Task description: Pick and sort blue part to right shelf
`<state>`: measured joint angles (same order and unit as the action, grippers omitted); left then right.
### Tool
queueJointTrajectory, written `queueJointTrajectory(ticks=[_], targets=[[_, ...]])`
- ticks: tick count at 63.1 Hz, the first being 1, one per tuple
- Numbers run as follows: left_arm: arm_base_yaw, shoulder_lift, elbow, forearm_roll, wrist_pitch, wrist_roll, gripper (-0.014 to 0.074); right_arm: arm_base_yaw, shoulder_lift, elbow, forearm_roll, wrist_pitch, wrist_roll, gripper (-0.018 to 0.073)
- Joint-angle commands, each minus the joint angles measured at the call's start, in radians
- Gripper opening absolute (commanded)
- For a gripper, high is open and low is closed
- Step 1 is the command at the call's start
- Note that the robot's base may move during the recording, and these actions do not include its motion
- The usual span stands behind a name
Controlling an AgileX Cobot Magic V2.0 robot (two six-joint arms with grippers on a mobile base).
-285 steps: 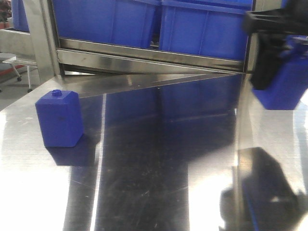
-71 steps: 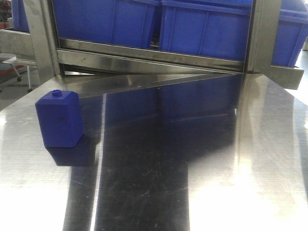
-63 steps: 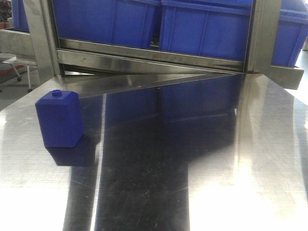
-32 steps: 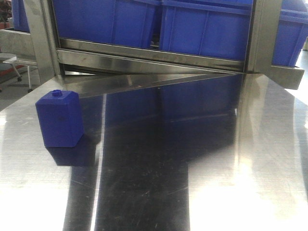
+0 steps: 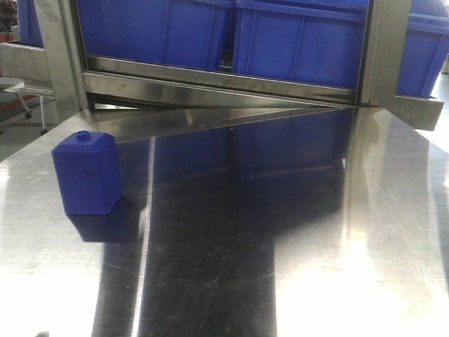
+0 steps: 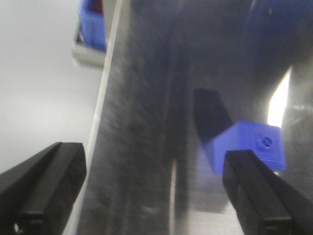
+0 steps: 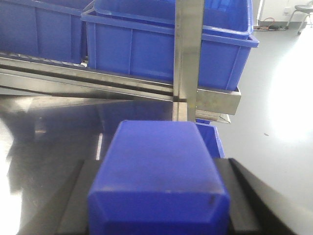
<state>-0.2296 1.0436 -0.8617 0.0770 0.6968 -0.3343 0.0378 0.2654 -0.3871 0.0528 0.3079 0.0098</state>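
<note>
No longer seeing right gripper [image 7: 159,166] and blue part [image 7: 156,196] in front view; 4.5 s back, hanging over table's [image 5: 393,232] right edge. Dark reflection near front right corner gone too. Now uncovered there: right shelf [image 5: 382,49] post, blue bin [image 5: 421,56] behind it. Newly spotted in last half second: tiny dark speck [image 5: 41,334] at front edge, left side. Too small to tell.

Right claw [image 7: 159,205], clamped on blue part [image 7: 159,166]: right shelf [image 7: 215,98] blocks ahead. Its upright [image 7: 188,54] stands dead centre, the front bar [image 7: 73,78] runs left, and blue bins [image 7: 132,46] sit behind. Open floor [image 7: 283,107] lies to the right.

Left claw [image 6: 154,161], spread wide: bare tabletop [image 6: 142,137] shows between the fingers, with a knobbed block [image 6: 252,142] just ahead of one fingertip [image 6: 244,169].
</note>
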Motion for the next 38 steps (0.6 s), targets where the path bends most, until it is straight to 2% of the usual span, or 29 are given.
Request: queueJointTrajectory(ticks=[1,9,15,20,28,38], targets=[[-0.040,0.064,-0.078,0.023,-0.011,-0.120,0.0641,-0.009,0.006,-0.032,0.001,-0.093,-0.010,0.0393],[-0.102,0.171,-0.155,0.041,0.037,-0.225,0.0642,-0.009,0.006,-0.032,0.001,-0.093,-0.010,0.0393],[-0.148,0.236,-0.225,0.041,0.101,-0.227,0.0642,-0.009,0.006,-0.032,0.001,-0.093,-0.010,0.0393],[-0.183,0.307,-0.313,0.055,0.198,-0.227,0.0642,-0.009,0.006,-0.032,0.001,-0.093,-0.010,0.0393],[-0.202,0.415,-0.417,0.066,0.319,-0.227,0.0642,-0.009,0.006,-0.032,0.001,-0.093,-0.010,0.0393],[-0.230,0.511,-0.523,0.057,0.394,-0.228,0.0642,-0.009,0.006,-0.032,0.001,-0.093,-0.010,0.0393]])
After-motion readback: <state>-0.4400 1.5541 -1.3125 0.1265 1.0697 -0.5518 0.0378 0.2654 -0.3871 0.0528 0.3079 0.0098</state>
